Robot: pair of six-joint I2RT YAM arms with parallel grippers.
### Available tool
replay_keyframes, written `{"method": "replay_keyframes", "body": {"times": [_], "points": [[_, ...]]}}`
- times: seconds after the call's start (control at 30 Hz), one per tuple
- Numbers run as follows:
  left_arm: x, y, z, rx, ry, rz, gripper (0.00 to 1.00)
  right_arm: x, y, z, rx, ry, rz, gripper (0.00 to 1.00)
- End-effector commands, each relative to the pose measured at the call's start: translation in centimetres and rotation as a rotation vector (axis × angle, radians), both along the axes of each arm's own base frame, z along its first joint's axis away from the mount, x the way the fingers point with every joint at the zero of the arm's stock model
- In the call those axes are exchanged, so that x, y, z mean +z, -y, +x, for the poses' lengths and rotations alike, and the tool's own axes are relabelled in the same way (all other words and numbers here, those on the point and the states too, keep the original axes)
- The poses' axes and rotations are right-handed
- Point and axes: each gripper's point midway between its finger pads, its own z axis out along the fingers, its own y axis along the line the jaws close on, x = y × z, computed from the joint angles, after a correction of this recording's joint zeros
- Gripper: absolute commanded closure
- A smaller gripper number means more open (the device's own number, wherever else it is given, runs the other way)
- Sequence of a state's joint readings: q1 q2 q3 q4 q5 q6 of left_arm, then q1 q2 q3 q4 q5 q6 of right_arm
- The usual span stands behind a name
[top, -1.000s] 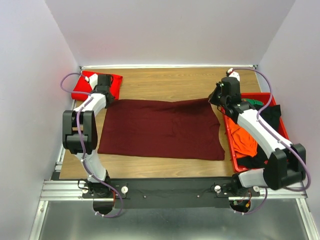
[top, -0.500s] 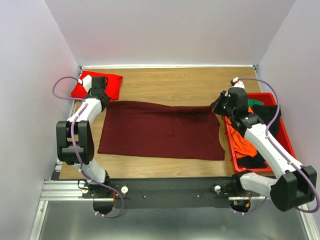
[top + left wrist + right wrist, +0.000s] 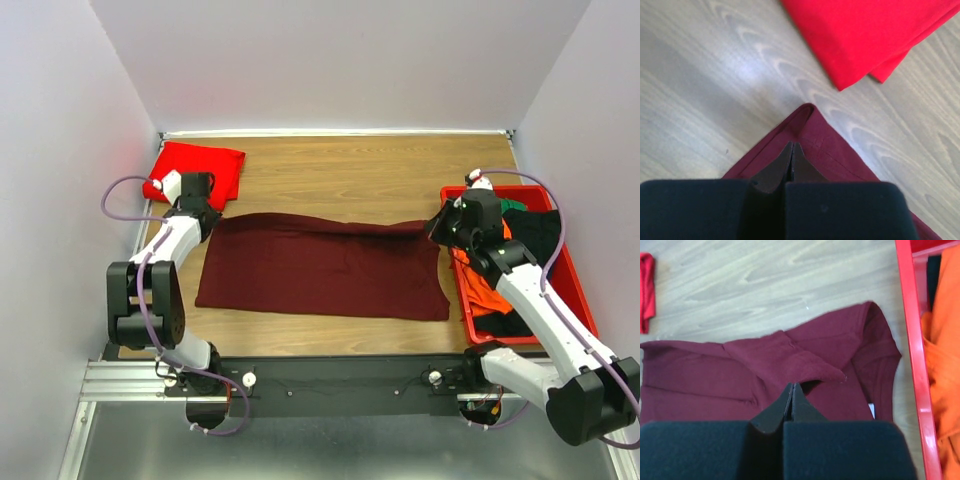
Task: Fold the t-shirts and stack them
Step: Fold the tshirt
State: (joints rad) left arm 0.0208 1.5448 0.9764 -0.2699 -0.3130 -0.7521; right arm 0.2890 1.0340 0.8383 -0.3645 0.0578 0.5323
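A bright red folded cloth t-shirt [image 3: 200, 168] lies at the far left corner of the wooden table [image 3: 340, 170]. Just beside it, the left gripper [image 3: 792, 148] is pinched tight on the far left corner of the dark maroon cloth t-shirt [image 3: 320, 268], which is spread mid-table. The right gripper [image 3: 792, 389] is clamped on a raised fold at the shirt's far right edge, near the red plastic bin [image 3: 914, 340].

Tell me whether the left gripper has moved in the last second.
Yes. The left gripper has drawn back toward the near side, off the folded red t-shirt, dragging a far corner of the maroon t-shirt.
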Motion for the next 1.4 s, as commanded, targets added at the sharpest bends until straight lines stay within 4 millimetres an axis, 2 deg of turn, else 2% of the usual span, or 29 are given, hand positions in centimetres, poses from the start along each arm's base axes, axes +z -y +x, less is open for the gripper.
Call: {"method": "replay_keyframes", "body": {"times": [0.0,0.33,0.53,1.07,1.1,1.37], "points": [[0.9,-0.6,-0.7,0.045,0.046,-0.015,1.0,-1.5,-0.2,-2.0,0.021,-0.062,0.008,1.0],[1.3,-1.8,-2.2,0.086,0.06,-0.007,1.0,-2.4,-0.1,-3.2,0.031,-0.093,0.013,1.0],[1.0,-1.6,-3.2,0.09,0.061,-0.02,1.0,-3.1,-0.1,-4.0,0.032,-0.113,0.019,1.0],[-2.1,-1.4,-6.0,0.098,0.012,-0.034,1.0,-5.1,0.2,-5.5,0.023,-0.165,0.022,0.99],[-2.4,-1.4,-6.2,0.099,0.007,-0.033,1.0,-5.1,-0.3,-5.7,0.045,-0.172,0.043,0.99],[-1.3,-1.6,-6.1,0.108,0.027,-0.033,1.0,-3.6,-0.2,-5.9,0.04,-0.149,0.056,0.99]]}}
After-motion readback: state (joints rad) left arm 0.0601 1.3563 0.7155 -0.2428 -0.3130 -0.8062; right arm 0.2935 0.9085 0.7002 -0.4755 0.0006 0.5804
